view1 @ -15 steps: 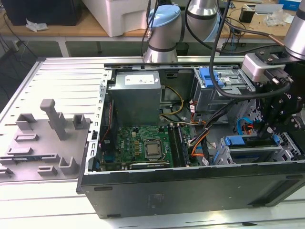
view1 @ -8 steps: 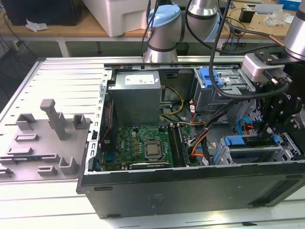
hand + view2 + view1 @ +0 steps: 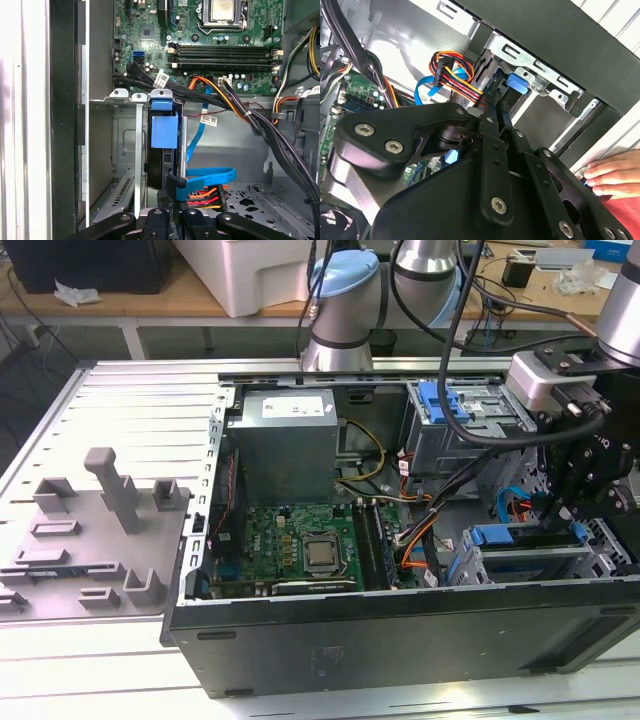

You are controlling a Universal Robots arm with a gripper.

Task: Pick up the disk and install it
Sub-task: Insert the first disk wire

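Grey ribbed tabletop [image 3: 130, 400] stretched under everything I had on screen, with an open black computer case [image 3: 400, 630] lying on its side on it and a grey plastic fixture [image 3: 95, 540] sitting at the exterior view's left. Behind, a wooden bench [image 3: 200, 300] ran across the back of the room.

My gripper [image 3: 560, 505] hung low inside the case at the exterior view's right, directly over the drive cage [image 3: 530, 565] near the front wall. From the black linkages in both wrist views I could tell that the jaws were close together, but not whether they gripped anything; their tips showed past the gripper's own body.

I saw the disk [image 3: 164, 135] seated on edge in the cage, between thin metal dividers, just ahead of the gripper. In the first wrist view its long axis ran away from the gripper toward the green motherboard [image 3: 200, 45], and its blue bracket tab faced the camera. Only the blue plastic and a dark narrow edge showed; the label face was hidden. In the second wrist view the same blue tab [image 3: 516, 84] peeked out beneath the cage's metal rail.

A blue flat cable [image 3: 210, 175] and a bundle of orange and red wires [image 3: 205, 196] lay beside the cage. A person's hand [image 3: 615, 172] rested outside the case wall.
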